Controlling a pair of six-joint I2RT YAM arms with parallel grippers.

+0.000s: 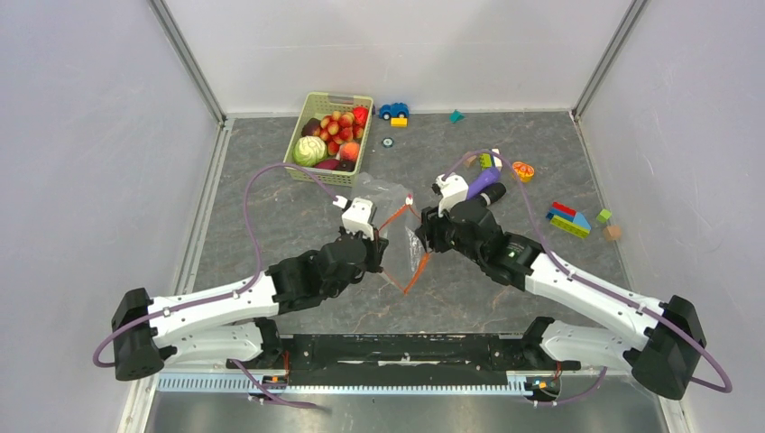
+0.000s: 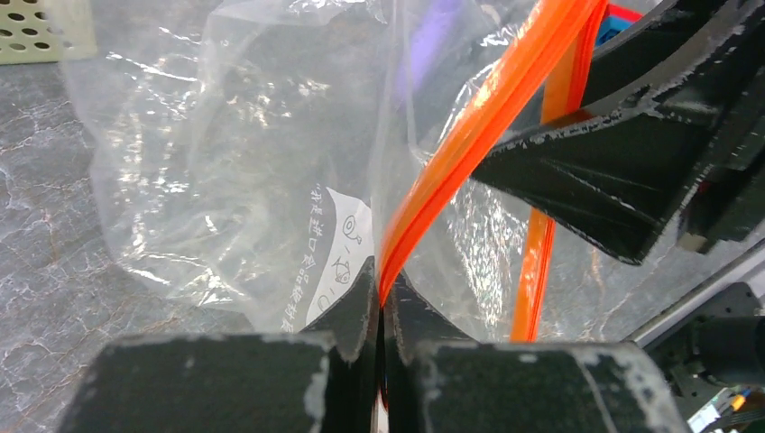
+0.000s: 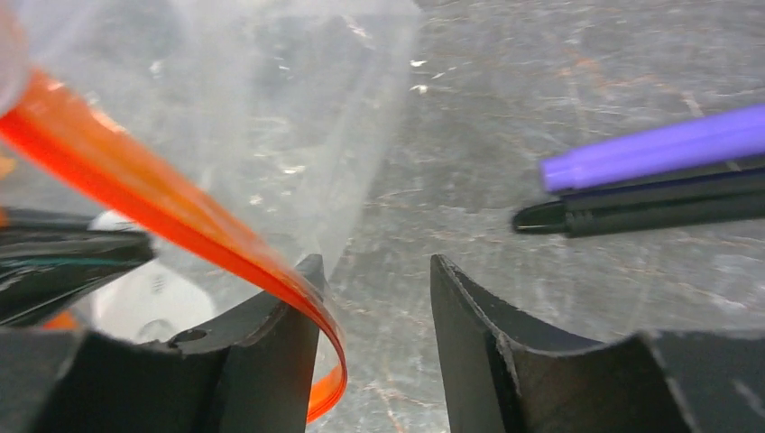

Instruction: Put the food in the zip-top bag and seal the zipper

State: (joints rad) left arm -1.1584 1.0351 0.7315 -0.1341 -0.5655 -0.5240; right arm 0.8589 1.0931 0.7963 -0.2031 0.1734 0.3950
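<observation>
The clear zip-top bag (image 1: 386, 191) hangs crumpled over mid-table between both arms, its white label (image 2: 338, 244) showing. My left gripper (image 2: 381, 302) is shut on the orange-red zipper (image 2: 469, 135), the strip pinched between its tips. My right gripper (image 3: 374, 271) is open. The zipper (image 3: 162, 194) curls over its left finger (image 3: 280, 343) and a bend of it lies between the jaws. In the top view both grippers, left (image 1: 383, 245) and right (image 1: 422, 236), meet at the bag's mouth, where the zipper (image 1: 410, 271) hangs in a V. The food (image 1: 329, 135) sits in the green basket.
The light-green basket (image 1: 338, 177) stands at the back left. A blue toy car (image 1: 393, 110), a teal piece (image 1: 456, 116), an orange citrus slice (image 1: 523, 170) and coloured blocks (image 1: 568, 219) lie at the back and right. A purple and black stick-like thing (image 3: 649, 144) lies beyond my right gripper.
</observation>
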